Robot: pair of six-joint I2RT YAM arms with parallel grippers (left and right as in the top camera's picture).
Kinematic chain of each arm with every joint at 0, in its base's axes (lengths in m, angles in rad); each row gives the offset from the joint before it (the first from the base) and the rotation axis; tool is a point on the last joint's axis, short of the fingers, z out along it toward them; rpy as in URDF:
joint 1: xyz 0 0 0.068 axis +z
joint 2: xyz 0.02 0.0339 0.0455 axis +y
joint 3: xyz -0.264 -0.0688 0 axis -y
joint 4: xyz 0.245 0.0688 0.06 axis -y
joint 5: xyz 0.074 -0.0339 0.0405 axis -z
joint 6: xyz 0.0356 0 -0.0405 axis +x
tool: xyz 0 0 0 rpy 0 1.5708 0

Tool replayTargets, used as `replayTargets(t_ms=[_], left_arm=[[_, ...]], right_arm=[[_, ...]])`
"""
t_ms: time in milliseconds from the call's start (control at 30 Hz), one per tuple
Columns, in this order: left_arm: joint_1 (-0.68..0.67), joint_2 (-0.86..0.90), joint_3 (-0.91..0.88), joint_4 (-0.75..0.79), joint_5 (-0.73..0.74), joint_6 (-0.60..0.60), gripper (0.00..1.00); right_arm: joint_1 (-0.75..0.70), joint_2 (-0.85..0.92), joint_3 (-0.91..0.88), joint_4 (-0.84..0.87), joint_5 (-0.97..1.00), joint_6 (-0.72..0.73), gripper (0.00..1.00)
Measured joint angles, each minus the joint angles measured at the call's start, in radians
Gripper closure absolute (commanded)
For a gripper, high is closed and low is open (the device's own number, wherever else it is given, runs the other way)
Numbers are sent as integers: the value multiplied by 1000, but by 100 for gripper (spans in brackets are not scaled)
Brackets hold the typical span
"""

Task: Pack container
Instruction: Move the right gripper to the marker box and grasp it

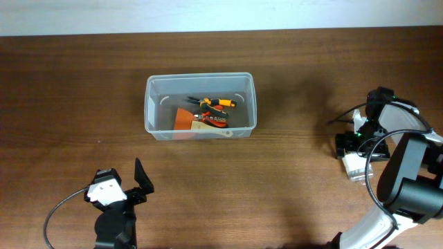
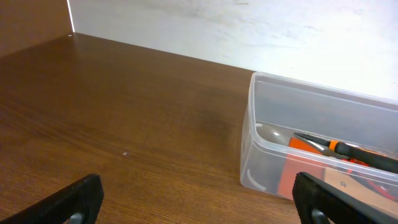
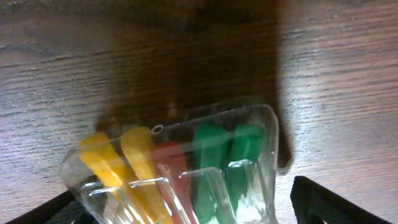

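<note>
The clear plastic container (image 1: 156, 105) stands at the middle of the table. It holds orange-handled pliers (image 1: 216, 103) and an orange scraper (image 1: 185, 119). In the left wrist view the container (image 2: 273, 134) is ahead to the right, with the pliers (image 2: 348, 151) inside. My left gripper (image 1: 124, 184) is open and empty near the front left edge, its fingers (image 2: 199, 205) spread over bare wood. My right gripper (image 1: 356, 146) is at the far right, open, its fingers (image 3: 193, 208) on either side of a small clear box of yellow, red and green bits (image 3: 180, 168).
The small box (image 1: 357, 167) lies on the table at the right, well away from the container. A pale wall (image 2: 249, 31) runs along the table's back edge. Cables trail from both arms.
</note>
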Motion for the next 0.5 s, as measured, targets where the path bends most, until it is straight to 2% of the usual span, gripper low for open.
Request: replayTargets(t_ms=[67, 167, 300, 333, 433, 500], left_arm=[[0, 0, 0, 0, 0, 0, 1], [0, 0, 0, 0, 0, 0, 1], [0, 0, 0, 0, 0, 0, 1], [0, 0, 0, 0, 0, 0, 1], [0, 0, 0, 0, 0, 0, 1], [0, 0, 0, 0, 0, 0, 1]], right_arm=[[0, 1, 0, 0, 3, 0, 8], [0, 1, 0, -1, 3, 5, 20], [0, 2, 0, -1, 11, 11, 29], [0, 2, 0, 0, 18, 19, 35], [0, 2, 0, 1, 26, 34, 41], [0, 2, 1, 1, 26, 37, 40]])
